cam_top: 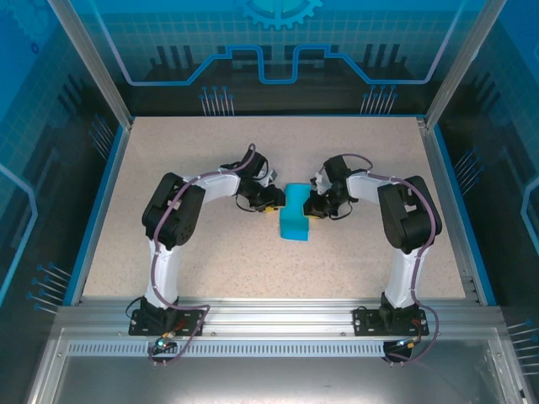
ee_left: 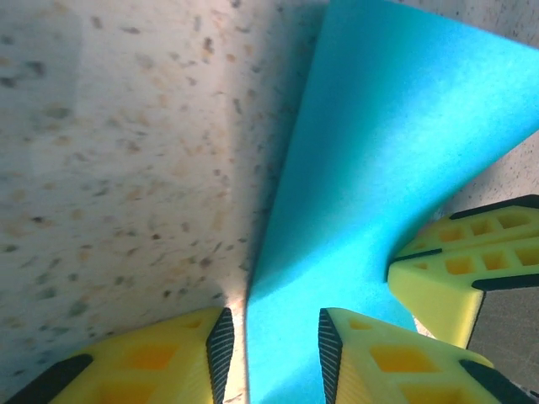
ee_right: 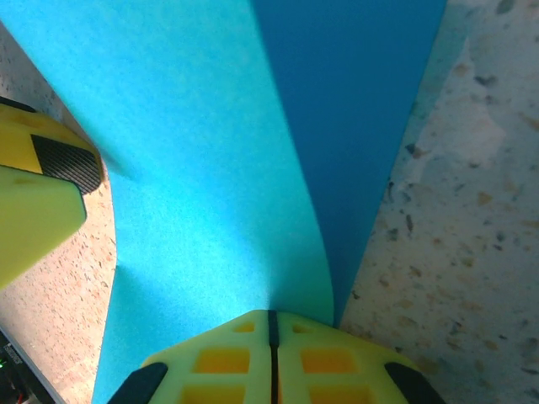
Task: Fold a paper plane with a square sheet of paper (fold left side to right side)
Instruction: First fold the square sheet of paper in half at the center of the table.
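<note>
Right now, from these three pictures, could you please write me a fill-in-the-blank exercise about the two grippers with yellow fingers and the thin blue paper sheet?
1. The right gripper is ___ on the thin bright blue paper sheet.
2. The left gripper is ___, with the sheet's edge in its gap.
3. In the top view, the sheet sits ___ the two grippers.

Missing words: shut; open; between.

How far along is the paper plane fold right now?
Early. The right hand pinches the square sheet of paper, bowed into a curl. The left hand sits open astride its edge. No pressed crease shows; flattening and all later folds remain.
</note>
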